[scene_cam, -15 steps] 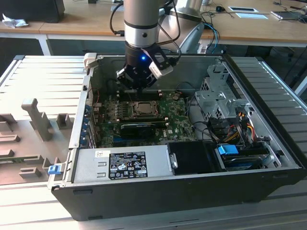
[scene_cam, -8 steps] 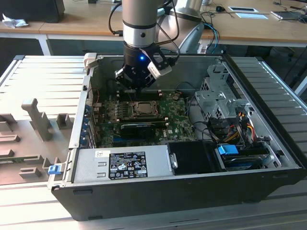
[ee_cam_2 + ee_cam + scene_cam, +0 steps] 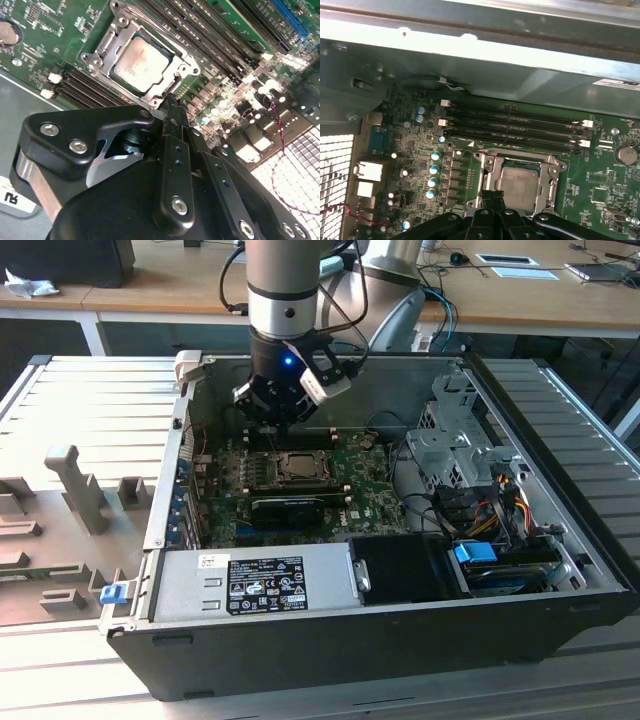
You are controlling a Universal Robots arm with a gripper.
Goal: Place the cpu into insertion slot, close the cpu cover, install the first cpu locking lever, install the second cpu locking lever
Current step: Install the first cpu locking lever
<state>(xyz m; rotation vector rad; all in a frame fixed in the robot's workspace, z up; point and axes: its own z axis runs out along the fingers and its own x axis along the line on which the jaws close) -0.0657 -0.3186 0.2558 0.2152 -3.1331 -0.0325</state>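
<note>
The cpu (image 3: 140,64) shows its pale metal face and lies flat in the insertion slot (image 3: 297,468) on the green motherboard. Over it, the cpu cover (image 3: 186,66) lies down flat, its silvery frame ringing the chip. The first wrist view shows the same cpu (image 3: 520,186) and cpu cover (image 3: 516,154). My gripper (image 3: 172,102) hangs just above the socket's edge, its black fingers pressed together with nothing visible between them. The exterior view has the gripper (image 3: 285,422) low inside the computer case, just behind the socket.
Long memory slots (image 3: 515,127) run beside the socket, and the case wall (image 3: 470,65) rises close behind them. A black ribbed block (image 3: 285,508) sits in front of the socket, ahead of the power supply (image 3: 255,585). A drive cage (image 3: 455,440) and cables (image 3: 490,505) stand at the exterior view's right.
</note>
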